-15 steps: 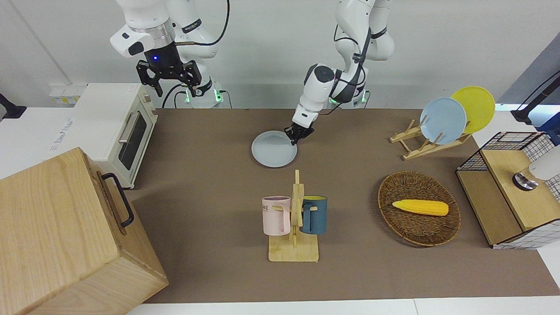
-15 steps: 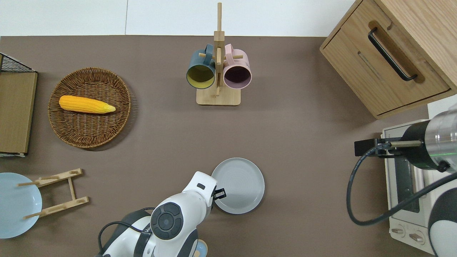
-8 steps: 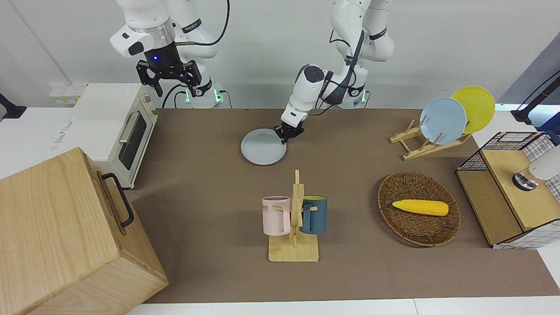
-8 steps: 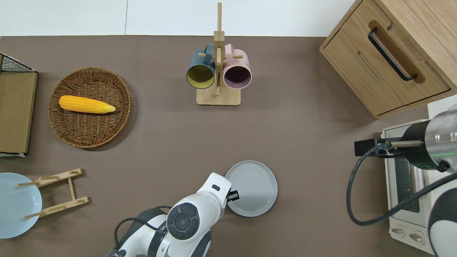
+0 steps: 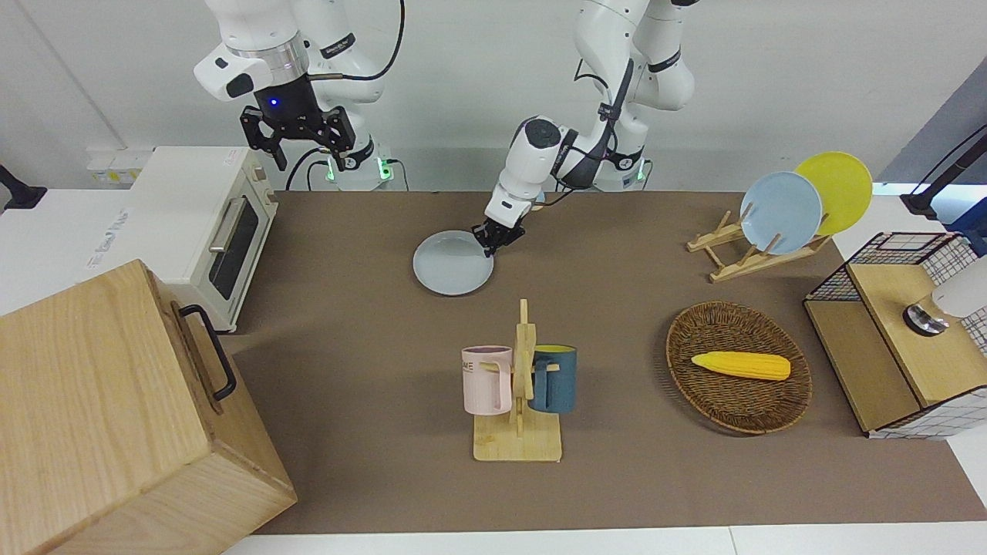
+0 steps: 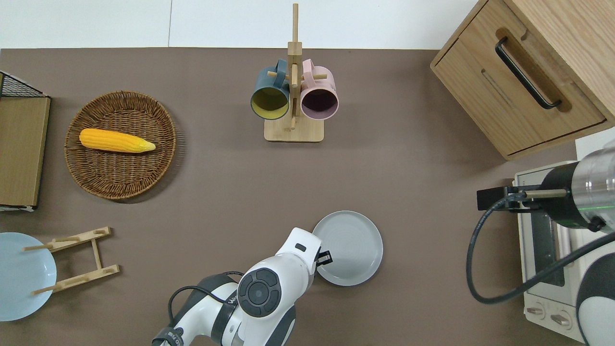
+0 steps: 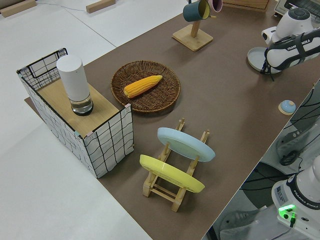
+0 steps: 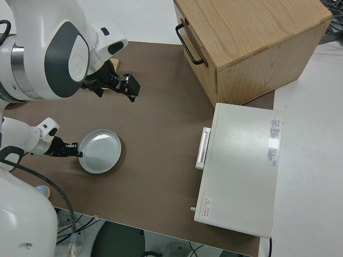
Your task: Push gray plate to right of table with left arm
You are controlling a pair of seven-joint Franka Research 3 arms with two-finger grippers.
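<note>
The left gripper (image 5: 490, 245) is set low at the rim of the gray plate (image 5: 452, 264), on the side toward the left arm's end of the worktop (image 5: 370, 324). Its fingers are together; in the overhead view they are largely hidden under the arm's white wrist, and only a small black part is seen at the plate's edge. In the left side view the gray plate is half covered by the left arm (image 7: 292, 42). The plate lies flat on the worktop, nearer to the robots than the mug rack (image 6: 293, 91) and well apart from it.

Open brown worktop is seen between the gray plate and the white toaster oven (image 5: 208, 231), which stands at the right arm's end. The wooden drawer cabinet (image 5: 116, 416) is cut off at the picture's edge in the front view. The right gripper (image 5: 297, 135) is parked with its fingers spread apart.

Toward the left arm's end are found the wicker basket (image 6: 158, 158) holding a corn cob (image 6: 115, 141), and the plate rack (image 5: 744, 250) carrying a sky-blue plate (image 5: 780, 212) and a yellow plate (image 5: 840, 189); in the overhead view the sky-blue plate is cut off by the frame.
</note>
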